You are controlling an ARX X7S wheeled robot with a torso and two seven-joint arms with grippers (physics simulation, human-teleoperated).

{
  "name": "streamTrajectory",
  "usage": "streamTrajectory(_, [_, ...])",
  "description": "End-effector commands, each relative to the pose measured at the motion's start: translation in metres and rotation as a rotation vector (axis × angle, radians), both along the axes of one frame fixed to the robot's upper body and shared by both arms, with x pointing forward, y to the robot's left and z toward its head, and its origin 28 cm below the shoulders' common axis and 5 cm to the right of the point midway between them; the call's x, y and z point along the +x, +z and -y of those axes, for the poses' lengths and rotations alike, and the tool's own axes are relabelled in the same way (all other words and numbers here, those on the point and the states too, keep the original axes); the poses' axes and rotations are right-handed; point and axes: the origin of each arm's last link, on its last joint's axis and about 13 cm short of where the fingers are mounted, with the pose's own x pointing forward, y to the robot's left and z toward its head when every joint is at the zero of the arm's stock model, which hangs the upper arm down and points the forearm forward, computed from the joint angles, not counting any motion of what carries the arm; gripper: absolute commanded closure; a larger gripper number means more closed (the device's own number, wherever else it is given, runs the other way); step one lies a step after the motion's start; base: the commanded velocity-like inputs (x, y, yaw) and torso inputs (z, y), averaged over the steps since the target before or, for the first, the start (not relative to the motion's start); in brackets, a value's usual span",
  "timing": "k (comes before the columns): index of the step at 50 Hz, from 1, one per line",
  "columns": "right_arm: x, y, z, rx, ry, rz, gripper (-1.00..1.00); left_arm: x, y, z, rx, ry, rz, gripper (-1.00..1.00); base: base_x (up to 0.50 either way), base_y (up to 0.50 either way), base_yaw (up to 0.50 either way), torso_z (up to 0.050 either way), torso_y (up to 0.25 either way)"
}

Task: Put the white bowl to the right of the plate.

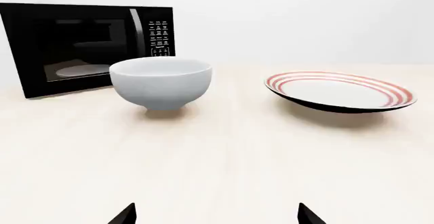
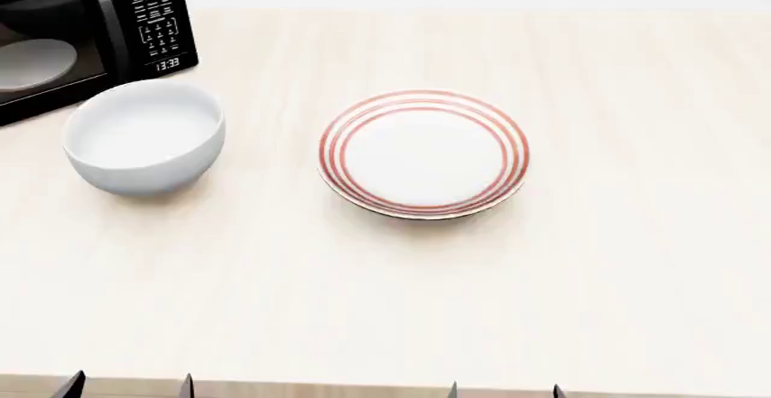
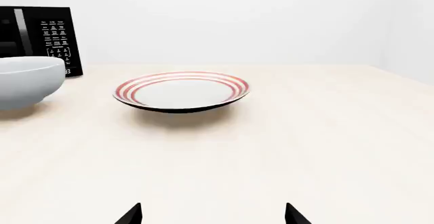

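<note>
The white bowl [image 2: 144, 145] stands upright on the pale wood table at the left, just in front of the microwave. It also shows in the left wrist view [image 1: 160, 82] and at the edge of the right wrist view [image 3: 27, 81]. The plate [image 2: 424, 152] with red rings lies to the bowl's right, near the table's middle; it shows in the left wrist view [image 1: 339, 91] and the right wrist view [image 3: 182, 90] too. My left gripper [image 2: 129, 385] and right gripper [image 2: 506, 389] are open and empty at the table's near edge, well short of both dishes.
A black microwave [image 2: 72, 28] stands at the back left, its door shut and a glass turntable visible inside. The table [image 2: 651, 236] stretches bare to the right of the plate.
</note>
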Motion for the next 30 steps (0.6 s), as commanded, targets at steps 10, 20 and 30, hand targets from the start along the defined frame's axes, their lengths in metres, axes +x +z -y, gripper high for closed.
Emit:
streamTrajectory(10, [0.008,0.041,0.002,-0.065,-0.065,-0.02,-1.0,0.012,0.05,-0.003,-0.049,-0.017,0.004,-1.0,0.0,0.0,0.0,0.0,0.0])
streamTrajectory(20, [0.018,0.126,0.012,-0.067,-0.003,0.045,-1.0,0.027,0.121,-0.007,-0.056,-0.095,0.044,-1.0,0.0,0.0,0.0,0.0,0.0])
streamTrajectory(30, [0.032,0.174,0.024,-0.04,0.002,0.126,-1.0,0.042,0.153,-0.007,-0.056,-0.131,0.033,-1.0,0.0,0.0,0.0,0.0,0.0])
